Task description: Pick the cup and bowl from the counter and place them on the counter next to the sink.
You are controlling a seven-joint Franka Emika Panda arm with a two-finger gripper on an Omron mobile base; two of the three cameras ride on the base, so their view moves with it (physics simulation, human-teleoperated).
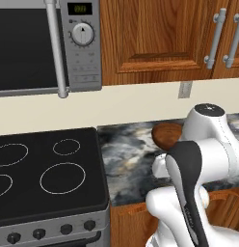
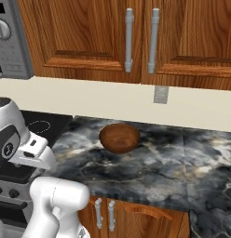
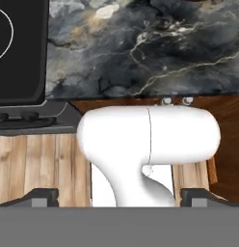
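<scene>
The reddish-brown bowl (image 2: 119, 138) sits upright on the dark marbled counter (image 2: 182, 172), near the back wall. In the left base view the bowl (image 1: 165, 134) is half hidden behind my arm. The cup and the sink are out of view. My gripper (image 3: 119, 198) is open; its dark fingertips (image 3: 42, 196) stand far apart at the bottom of the hand view with nothing between them. It hangs in front of the counter's front edge (image 3: 155, 95), pointing down, well short of the bowl.
A black glass stovetop (image 1: 44, 169) adjoins the counter on the left, with a microwave (image 1: 39, 43) above it. Wooden wall cabinets (image 2: 136, 37) hang over the counter. A wall outlet (image 2: 160, 94) is behind the bowl. Wooden floor (image 3: 39, 164) lies below the hand.
</scene>
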